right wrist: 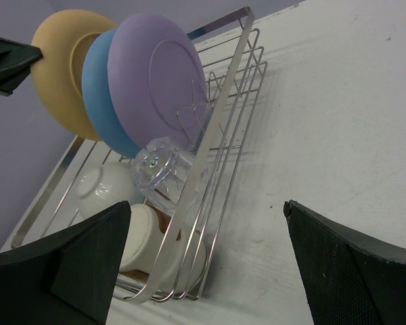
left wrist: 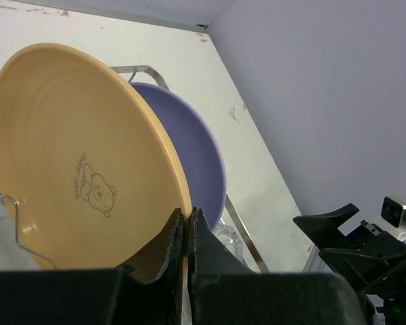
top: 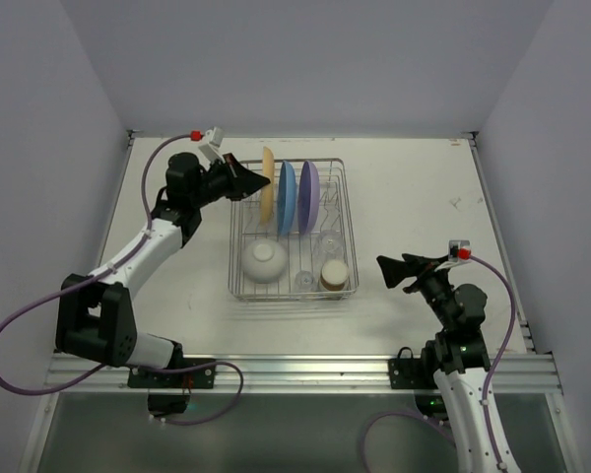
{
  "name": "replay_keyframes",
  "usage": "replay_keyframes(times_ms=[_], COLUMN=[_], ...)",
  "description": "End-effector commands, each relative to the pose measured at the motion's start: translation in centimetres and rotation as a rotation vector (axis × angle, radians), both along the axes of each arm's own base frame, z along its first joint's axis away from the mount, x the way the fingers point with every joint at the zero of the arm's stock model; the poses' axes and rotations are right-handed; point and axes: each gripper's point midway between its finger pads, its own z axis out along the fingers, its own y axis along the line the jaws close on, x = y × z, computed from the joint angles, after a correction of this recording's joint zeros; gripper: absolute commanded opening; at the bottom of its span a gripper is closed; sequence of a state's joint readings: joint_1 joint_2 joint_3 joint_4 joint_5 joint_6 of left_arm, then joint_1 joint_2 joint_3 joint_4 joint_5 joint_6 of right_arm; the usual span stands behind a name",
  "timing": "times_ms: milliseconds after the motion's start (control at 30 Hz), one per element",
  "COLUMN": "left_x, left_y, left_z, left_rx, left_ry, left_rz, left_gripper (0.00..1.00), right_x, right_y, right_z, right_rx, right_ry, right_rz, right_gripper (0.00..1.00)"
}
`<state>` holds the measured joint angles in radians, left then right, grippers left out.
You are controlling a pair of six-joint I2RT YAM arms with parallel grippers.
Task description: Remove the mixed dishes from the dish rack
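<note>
Top external, dish rack (top: 351,222): mid-table, holding all the dishes.
Top external, prong row: tan-orange plate (top: 267,183), blue plate (top: 288,196) and purple plate (top: 309,194), on edge side by side.
Top external, near end of the rack: white bowl (top: 264,260), brown cup (top: 334,275), clear glasses (top: 328,242).
Top external, left gripper (top: 264,180): at the tan-orange plate's rim.
Top external, right gripper (top: 382,273): spread, right of the rack, well apart from it.
Left wrist, left gripper (left wrist: 188,223): pressed together on the rim of the tan-orange plate (left wrist: 74,156).
Left wrist only: bear print on the plate's face.
Right wrist, right gripper (right wrist: 206,206): fingers wide apart, nothing between them.
Right wrist, dish rack (right wrist: 230,74): purple plate (right wrist: 159,74) nearest, then blue plate (right wrist: 98,95), then tan-orange plate (right wrist: 57,61).
Right wrist only: clear glass (right wrist: 164,169) lying tilted against the rack wall, above the brown cup (right wrist: 139,237) and beside the white bowl (right wrist: 105,189).
</note>
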<state>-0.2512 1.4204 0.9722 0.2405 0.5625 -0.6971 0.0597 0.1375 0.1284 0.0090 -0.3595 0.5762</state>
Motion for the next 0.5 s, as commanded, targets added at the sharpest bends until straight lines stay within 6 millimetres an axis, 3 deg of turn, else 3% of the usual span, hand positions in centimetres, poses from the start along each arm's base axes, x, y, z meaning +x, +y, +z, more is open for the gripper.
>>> replay_keyframes(times_ms=[0, 467], left_x=[-0.6, -1.5], left_y=[0.3, 1.7], left_z=[5.6, 10.0], left_rx=[-0.080, -0.032], left_ry=[-0.164, -0.248], left_rz=[-0.034, 0.029], left_gripper=[0.00, 0.00], right_x=[0.0, 0.0], right_y=[0.4, 0.5], right_z=[0.8, 0.7], right_rx=[0.001, 0.000], right_ry=[-0.034, -0.030], right_rz=[0.024, 0.030], right_gripper=[0.99, 0.99])
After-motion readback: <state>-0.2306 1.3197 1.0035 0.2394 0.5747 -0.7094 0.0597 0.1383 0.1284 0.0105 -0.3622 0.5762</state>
